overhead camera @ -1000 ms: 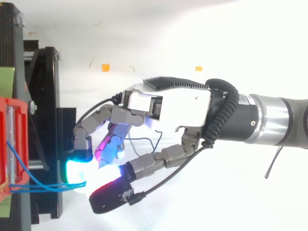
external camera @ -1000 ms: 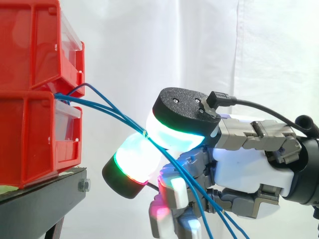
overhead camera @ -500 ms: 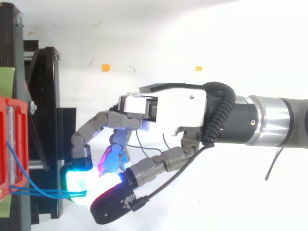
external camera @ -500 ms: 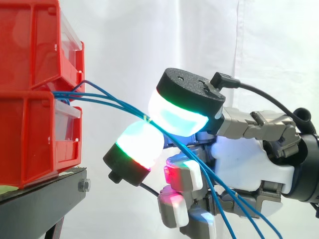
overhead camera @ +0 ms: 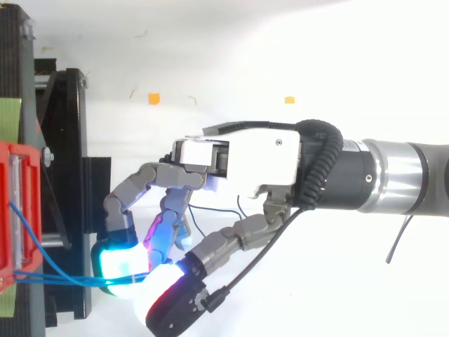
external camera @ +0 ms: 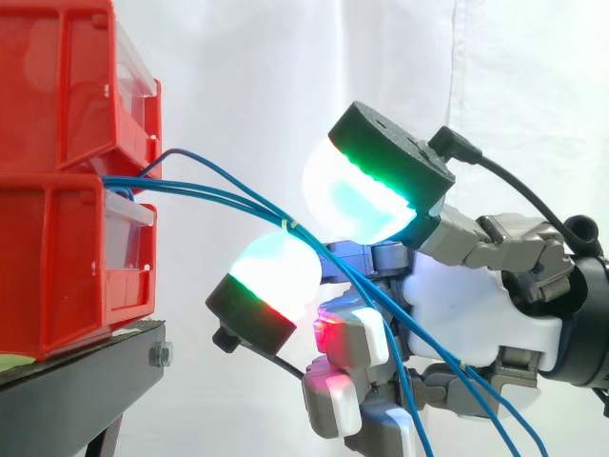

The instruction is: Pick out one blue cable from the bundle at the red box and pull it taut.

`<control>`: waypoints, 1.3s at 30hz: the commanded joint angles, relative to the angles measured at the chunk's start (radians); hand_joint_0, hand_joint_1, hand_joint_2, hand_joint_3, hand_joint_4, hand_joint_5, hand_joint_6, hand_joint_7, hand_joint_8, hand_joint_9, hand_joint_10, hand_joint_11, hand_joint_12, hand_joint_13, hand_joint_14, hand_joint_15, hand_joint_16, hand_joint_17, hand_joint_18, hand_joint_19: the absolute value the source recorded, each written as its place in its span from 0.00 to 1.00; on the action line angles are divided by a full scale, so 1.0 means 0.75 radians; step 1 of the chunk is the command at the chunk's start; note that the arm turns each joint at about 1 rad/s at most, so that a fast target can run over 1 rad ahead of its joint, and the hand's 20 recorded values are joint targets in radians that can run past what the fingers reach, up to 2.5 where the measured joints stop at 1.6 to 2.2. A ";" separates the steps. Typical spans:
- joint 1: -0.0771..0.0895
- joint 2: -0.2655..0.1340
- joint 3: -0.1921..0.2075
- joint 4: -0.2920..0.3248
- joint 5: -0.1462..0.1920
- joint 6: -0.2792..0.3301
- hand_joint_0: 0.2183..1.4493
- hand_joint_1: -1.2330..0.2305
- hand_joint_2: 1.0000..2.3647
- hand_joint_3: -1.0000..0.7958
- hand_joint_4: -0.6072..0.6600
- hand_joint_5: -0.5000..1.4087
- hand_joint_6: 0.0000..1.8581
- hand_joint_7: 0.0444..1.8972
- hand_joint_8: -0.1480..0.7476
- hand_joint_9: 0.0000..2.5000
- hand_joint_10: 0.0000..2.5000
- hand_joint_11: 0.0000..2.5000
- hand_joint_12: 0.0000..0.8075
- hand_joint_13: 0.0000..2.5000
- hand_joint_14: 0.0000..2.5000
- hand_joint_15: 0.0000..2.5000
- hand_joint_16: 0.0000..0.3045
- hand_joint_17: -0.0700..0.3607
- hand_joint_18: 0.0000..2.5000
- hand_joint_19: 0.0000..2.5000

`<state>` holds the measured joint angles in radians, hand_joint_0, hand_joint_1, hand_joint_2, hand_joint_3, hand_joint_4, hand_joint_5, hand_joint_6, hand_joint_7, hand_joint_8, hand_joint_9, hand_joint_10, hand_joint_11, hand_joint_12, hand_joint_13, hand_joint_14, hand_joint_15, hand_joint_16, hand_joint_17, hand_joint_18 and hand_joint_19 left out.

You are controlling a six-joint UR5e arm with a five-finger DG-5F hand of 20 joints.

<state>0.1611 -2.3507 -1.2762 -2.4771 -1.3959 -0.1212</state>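
Several thin blue cables (external camera: 276, 218) come out at the left of the frame, from the gap between two stacked red bins (external camera: 52, 257). One arcs up a little in front of the upper bin, and the others leave nearly level. They draw together toward the centre, where a small pale band sits on them, then slope down to the lower right and run off the bottom edge. From above, the cables (overhead camera: 70, 279) show as close lines running from the bin (overhead camera: 17, 210) at the lower left toward the glowing pads.

The hand (external camera: 476, 305) comes in from the right with its fingers curled round the cables. The strands pass between an upper pad (external camera: 357, 195) glowing white and cyan with a green edge, and a lower pad (external camera: 271, 271) glowing white with a green and red edge. Other fingers below centre glow red and magenta. In the top view the hand (overhead camera: 245, 158) sits mid-frame, with its pads close together at the bottom left.

Clear panels front both bins. They rest on a black stand (external camera: 86, 381), which has a bolt at its right end. A white curtain (external camera: 285, 76) hangs behind. From above, two small orange scraps (overhead camera: 153, 98) lie on the white floor near the top.
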 commanded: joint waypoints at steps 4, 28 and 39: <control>0.000 0.001 0.000 0.000 0.000 0.000 0.35 0.37 0.01 0.34 0.54 0.22 0.49 0.55 0.51 0.54 0.01 0.28 0.44 0.47 0.01 0.25 0.16 0.42 0.46 0.37; -0.035 0.003 0.082 -0.203 -0.098 0.053 0.45 0.23 0.01 0.35 0.47 0.22 0.50 0.58 0.53 0.55 0.01 0.31 0.43 0.48 0.01 0.26 0.16 0.42 0.47 0.38; -0.051 0.003 0.133 -0.307 -0.110 0.031 0.46 0.21 0.00 0.28 0.38 0.22 0.51 0.59 0.50 0.57 0.01 0.32 0.43 0.50 0.01 0.27 0.16 0.42 0.50 0.39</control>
<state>0.1266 -2.3487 -1.1830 -2.6946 -1.4730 -0.0951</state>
